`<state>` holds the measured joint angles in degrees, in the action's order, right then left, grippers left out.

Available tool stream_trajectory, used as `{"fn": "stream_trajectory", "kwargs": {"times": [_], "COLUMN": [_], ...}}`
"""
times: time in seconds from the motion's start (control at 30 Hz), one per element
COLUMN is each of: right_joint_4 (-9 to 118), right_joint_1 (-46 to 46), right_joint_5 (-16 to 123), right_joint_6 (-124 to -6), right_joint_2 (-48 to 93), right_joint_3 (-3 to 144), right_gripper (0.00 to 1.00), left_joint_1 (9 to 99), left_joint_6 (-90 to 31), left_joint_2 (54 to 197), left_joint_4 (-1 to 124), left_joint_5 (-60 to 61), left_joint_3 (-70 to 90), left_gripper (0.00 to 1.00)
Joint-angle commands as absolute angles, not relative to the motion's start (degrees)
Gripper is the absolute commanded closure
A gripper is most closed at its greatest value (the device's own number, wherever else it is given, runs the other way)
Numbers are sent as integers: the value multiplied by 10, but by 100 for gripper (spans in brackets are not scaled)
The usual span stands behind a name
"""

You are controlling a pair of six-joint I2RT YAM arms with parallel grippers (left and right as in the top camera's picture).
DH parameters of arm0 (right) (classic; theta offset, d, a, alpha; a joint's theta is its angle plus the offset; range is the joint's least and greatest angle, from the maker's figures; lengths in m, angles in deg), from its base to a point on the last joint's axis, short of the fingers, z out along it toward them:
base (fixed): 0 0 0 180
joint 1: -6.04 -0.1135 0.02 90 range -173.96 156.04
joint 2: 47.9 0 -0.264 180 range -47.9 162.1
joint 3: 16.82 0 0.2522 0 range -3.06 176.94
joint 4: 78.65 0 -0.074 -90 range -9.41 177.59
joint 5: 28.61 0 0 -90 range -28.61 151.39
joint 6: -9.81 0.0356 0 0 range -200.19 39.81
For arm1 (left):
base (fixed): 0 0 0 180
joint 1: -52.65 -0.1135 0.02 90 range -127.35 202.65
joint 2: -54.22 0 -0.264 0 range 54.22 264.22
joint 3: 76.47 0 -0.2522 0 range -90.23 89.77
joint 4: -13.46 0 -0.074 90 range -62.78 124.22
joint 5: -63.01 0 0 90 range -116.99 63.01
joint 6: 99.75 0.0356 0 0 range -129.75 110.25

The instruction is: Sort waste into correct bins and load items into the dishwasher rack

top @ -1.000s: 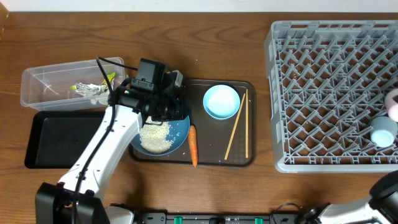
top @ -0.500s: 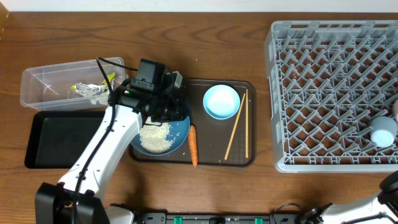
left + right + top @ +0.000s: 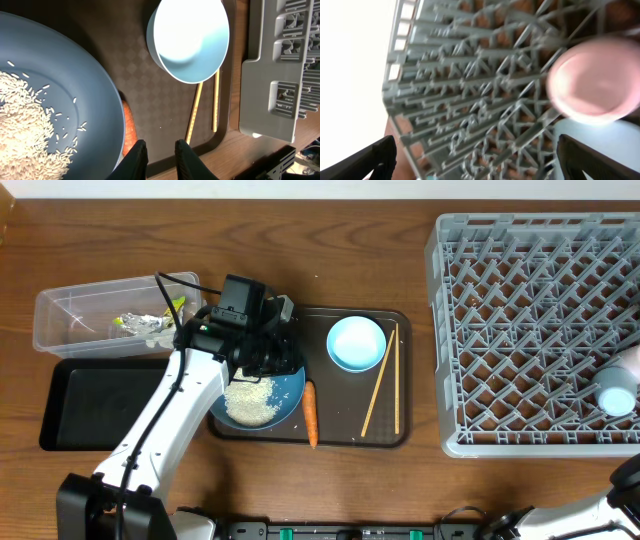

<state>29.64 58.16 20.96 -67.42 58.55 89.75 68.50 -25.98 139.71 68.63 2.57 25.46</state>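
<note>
My left gripper [image 3: 272,358] [image 3: 159,156] hovers over the right rim of the round blue plate [image 3: 290,385] [image 3: 75,75], its fingers almost together with nothing between them. A heap of white rice [image 3: 250,398] [image 3: 25,120] lies on the plate. The orange carrot [image 3: 310,415] [image 3: 129,125], a light-blue bowl [image 3: 356,343] [image 3: 189,40] and the wooden chopsticks [image 3: 378,388] [image 3: 195,117] lie on the brown tray. A light-blue cup [image 3: 615,392] [image 3: 600,145] sits in the grey dishwasher rack [image 3: 520,310] [image 3: 470,75]. My right gripper [image 3: 480,160] is open above the rack.
The clear box [image 3: 60,310] at the left holds green-yellow wrappers [image 3: 135,322] and tissue. The black tray [image 3: 95,405] lies in front of it. The brown serving tray [image 3: 350,435] is in the middle. A blurred pink round shape [image 3: 592,80] shows by the cup.
The pink shape has been set down in the rack against the cup, and the right gripper has opened. The cup stays in the rack. The left arm has not moved.
</note>
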Motion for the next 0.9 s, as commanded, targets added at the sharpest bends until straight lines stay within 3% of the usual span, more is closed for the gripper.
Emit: {"fn": "stream_trajectory", "kwargs": {"times": [0.0, 0.3, 0.63, 0.87], "right_joint_4": [270, 170, 98, 173], "right_joint_1": [559, 443, 188, 2], "right_joint_5": [174, 214, 365, 430], "right_joint_6": [-746, -865, -849, -832], "right_joint_2": [570, 488, 440, 441], "right_joint_3": [909, 909, 908, 908], "right_gripper": [6, 8, 14, 21], "left_joint_1": [684, 684, 684, 674], "left_joint_6": [-249, -250, -243, -244], "left_joint_2": [1391, 1391, 1391, 1378], "left_joint_4": [688, 700, 716, 763], "left_joint_5": [19, -19, -68, -154], "left_joint_3": [250, 250, 250, 250], "left_gripper": [79, 76, 72, 70]}}
